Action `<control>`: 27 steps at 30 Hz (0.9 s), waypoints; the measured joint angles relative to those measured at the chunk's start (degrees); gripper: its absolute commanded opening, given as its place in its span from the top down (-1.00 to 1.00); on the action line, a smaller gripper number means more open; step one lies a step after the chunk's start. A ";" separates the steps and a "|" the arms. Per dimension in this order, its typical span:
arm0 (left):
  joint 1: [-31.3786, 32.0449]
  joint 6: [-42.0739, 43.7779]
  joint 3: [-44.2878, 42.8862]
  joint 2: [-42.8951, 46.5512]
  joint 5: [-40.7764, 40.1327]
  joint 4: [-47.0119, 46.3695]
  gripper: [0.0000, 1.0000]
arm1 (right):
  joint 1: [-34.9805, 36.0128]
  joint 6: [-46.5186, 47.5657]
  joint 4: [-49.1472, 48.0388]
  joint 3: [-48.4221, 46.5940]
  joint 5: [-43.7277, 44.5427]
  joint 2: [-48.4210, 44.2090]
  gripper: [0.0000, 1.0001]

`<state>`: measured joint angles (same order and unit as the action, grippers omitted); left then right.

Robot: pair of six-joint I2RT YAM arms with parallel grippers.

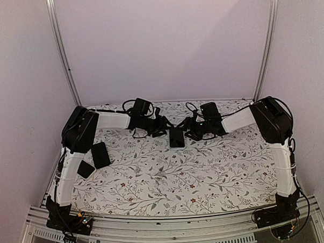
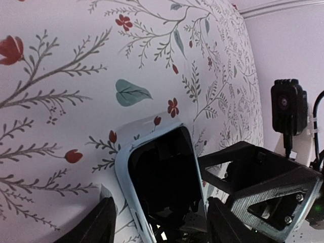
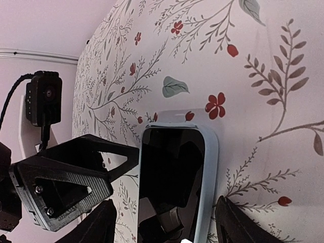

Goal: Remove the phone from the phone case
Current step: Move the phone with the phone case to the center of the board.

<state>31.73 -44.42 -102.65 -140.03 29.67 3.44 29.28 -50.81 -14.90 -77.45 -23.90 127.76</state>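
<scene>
Top external view: a table (image 1: 171, 220) under a flowered cloth (image 1: 207, 173), with the left arm (image 1: 77, 141) and the right arm (image 1: 275, 132) reaching inward to meet over the far middle. Between them lies the phone (image 1: 176, 137), flat on the cloth with its dark glass upward. It is seated in its phone case (image 3: 211, 172), whose pale rim frames the glass in both wrist views.

Left gripper (image 2: 158, 220): the fingers straddle one end of the case, close to both long edges. Whether they clamp it cannot be told.

Right gripper (image 3: 167, 225): released, with the jaws spread about the same end and cloth visible between one finger (image 3: 101, 223) and the rim.

A flat dark object (image 1: 100, 155) and a smaller one (image 1: 85, 169) lie well apart from the phone, beside the left arm.

Likely faults from this stage:
- A pinch across rim and phone together would lock the two, so nothing separates.
- A grip on the thin rim alone may slip off.
- With neither end firmly held, the whole may slide on the cloth.
- The two grippers are crowded at one small object and may collide.
</scene>
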 measured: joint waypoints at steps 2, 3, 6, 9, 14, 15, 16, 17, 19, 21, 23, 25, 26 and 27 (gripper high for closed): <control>0.26 -0.50 0.00 -0.15 0.74 0.04 -0.25 | 0.42 0.52 0.61 -1.27 -0.48 0.70 -0.38; 0.44 -0.92 0.35 -0.17 1.29 -0.35 -0.25 | 0.59 0.63 0.72 -1.68 -0.72 0.96 -0.38; 0.74 -2.01 1.60 -0.02 1.92 -2.27 -0.24 | 0.68 0.55 0.48 -2.05 -1.88 1.36 -0.35; 0.63 -3.56 4.33 0.70 2.64 -5.88 -0.23 | 0.44 -0.50 -1.22 -1.11 -3.21 1.38 -0.27; 0.66 -6.34 10.23 3.23 3.82 -10.54 -0.18 | 0.17 -3.76 -7.02 2.47 -6.58 1.31 -0.06; 0.66 -6.93 11.50 3.76 4.20 -11.43 -0.17 | 0.17 -4.72 -8.17 3.32 -7.10 1.20 -0.02; 0.66 -7.56 12.57 4.28 4.44 -12.20 -0.16 | 0.17 -5.53 -9.20 4.17 -7.69 1.03 0.02; 0.66 -8.07 13.77 4.83 4.83 -12.83 -0.15 | 0.22 -6.43 -10.08 5.05 -8.31 0.85 0.08; 0.79 -9.01 15.61 5.79 5.64 -13.55 -0.09 | 0.33 -7.69 -11.41 6.56 -9.33 0.44 0.14; 0.90 -9.99 17.25 6.56 6.29 -14.27 -0.06 | 0.46 -9.14 -12.79 8.17 -10.62 0.13 0.17; 0.98 -11.34 19.34 7.34 7.39 -15.69 -0.04 | 0.63 -10.14 -13.88 9.64 -11.54 -0.31 0.22; 1.11 -12.74 21.79 8.20 8.46 -17.73 -0.02 | 0.96 -10.62 -14.23 10.99 -12.02 -1.01 0.24; 1.25 -13.44 23.26 8.81 8.90 -18.82 -0.01 | 1.18 -10.84 -14.40 11.89 -12.24 -1.51 0.27; 1.44 -14.19 24.74 9.38 9.38 -19.71 -0.01 | 1.49 -11.02 -14.51 12.85 -12.35 -2.12 0.29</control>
<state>33.17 -58.61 -77.91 -130.65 39.05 -16.27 30.76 -61.82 -29.41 -64.60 -36.25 125.64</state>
